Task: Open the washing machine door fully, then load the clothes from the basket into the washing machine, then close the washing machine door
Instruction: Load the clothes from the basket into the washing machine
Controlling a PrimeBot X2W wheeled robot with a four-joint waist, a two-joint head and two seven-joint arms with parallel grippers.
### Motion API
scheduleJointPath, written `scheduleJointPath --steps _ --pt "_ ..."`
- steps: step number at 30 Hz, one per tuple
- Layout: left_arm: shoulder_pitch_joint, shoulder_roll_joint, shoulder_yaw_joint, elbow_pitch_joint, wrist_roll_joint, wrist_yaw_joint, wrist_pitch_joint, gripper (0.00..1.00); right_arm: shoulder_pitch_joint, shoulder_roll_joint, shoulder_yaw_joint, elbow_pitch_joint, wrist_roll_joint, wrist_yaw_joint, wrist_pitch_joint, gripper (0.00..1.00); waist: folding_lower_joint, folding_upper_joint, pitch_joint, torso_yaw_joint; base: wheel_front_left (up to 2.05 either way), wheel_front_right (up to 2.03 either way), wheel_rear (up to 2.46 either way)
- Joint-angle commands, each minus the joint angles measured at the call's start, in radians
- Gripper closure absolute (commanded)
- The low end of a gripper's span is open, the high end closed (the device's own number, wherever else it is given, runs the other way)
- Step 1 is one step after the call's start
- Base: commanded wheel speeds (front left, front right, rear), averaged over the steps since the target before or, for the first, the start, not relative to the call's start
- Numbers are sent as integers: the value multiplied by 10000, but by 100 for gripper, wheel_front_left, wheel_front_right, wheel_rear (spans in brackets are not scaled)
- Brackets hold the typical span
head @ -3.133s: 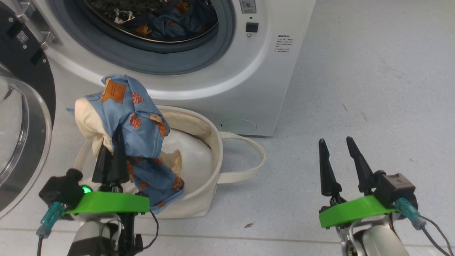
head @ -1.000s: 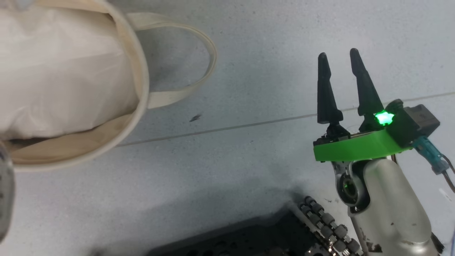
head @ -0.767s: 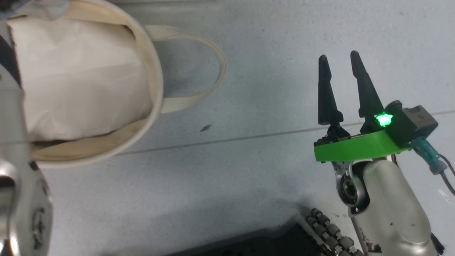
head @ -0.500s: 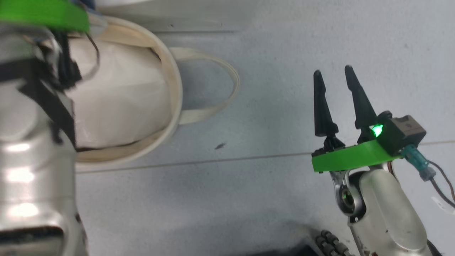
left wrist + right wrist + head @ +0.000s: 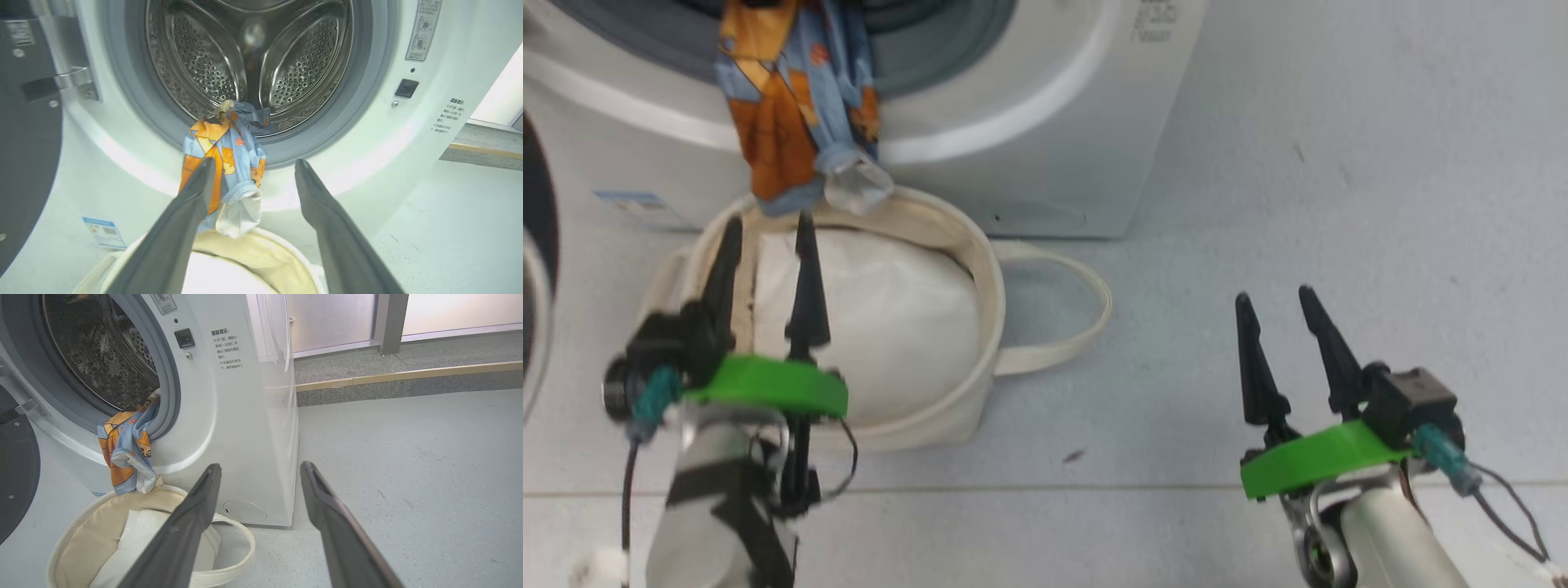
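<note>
Clothes point(image 5: 792, 114): one blue-and-orange garment hangs half out over the grey seal point(image 5: 135, 118), at 6 o'clock of the drum point(image 5: 253, 61) mouth; judged not fully loaded.
Long axis: runs 12 to 6 o'clock in the head view, with the loose cream-lined end pointing down.
Basket point(image 5: 988, 302): just below, holding a white padded bundle point(image 5: 890, 327); I see no printed garment in it.
Washing machine door point(image 5: 535, 220): swung open at 9 o'clock; closing it remains.
Left gripper point(image 5: 768, 222): fingers spread, empty, over the basket.
Right gripper point(image 5: 1274, 296): fingers spread, empty, at 4 o'clock above the floor point(image 5: 1339, 163).
</note>
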Motion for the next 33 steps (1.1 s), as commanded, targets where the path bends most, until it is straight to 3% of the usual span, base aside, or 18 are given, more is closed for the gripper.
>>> scheduleJointPath --steps 1,11,33 --pt "408 177 190 -452 -241 116 -44 0 235 22 221 -203 -27 0 -49 0 3 -1 -995 372 0 0 0" --pt "2833 170 -209 -1269 -1340 924 -44 0 1161 22 195 -36 188 0 -49 0 3 -1 -2391 552 0 0 0" --pt "3317 168 -425 -1654 -1357 1047 -44 0 1352 22 412 -52 281 0 -49 0 3 -1 -2460 784 0 0 0"
